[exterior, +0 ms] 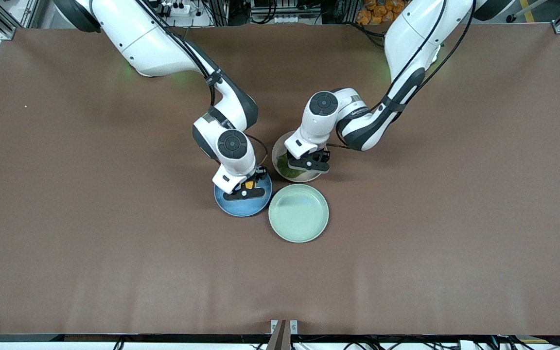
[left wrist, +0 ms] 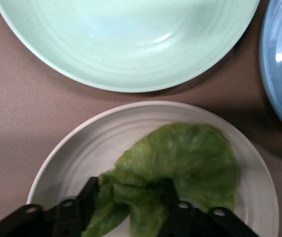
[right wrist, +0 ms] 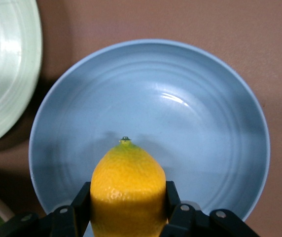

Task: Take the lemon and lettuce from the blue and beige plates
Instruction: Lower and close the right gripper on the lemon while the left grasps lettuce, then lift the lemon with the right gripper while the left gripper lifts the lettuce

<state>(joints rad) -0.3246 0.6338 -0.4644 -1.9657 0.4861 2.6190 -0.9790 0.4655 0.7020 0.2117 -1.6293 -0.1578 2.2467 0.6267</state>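
My right gripper (exterior: 246,189) is down over the blue plate (exterior: 241,208) and shut on the yellow lemon (exterior: 250,185). In the right wrist view the fingers (right wrist: 81,202) press both sides of the lemon (right wrist: 126,187), low over the blue plate (right wrist: 205,123). My left gripper (exterior: 309,163) is down in the beige plate (exterior: 277,154), closing on the green lettuce (exterior: 287,167). In the left wrist view the lettuce leaf (left wrist: 185,158) is bunched between the fingers (left wrist: 88,197), and the rest of it lies on the beige plate (left wrist: 82,148).
An empty pale green plate (exterior: 298,213) lies beside the blue plate, nearer the front camera than the beige plate, close to both. It also shows in the left wrist view (left wrist: 126,39) and the right wrist view (right wrist: 3,64). Brown table (exterior: 430,218) all around.
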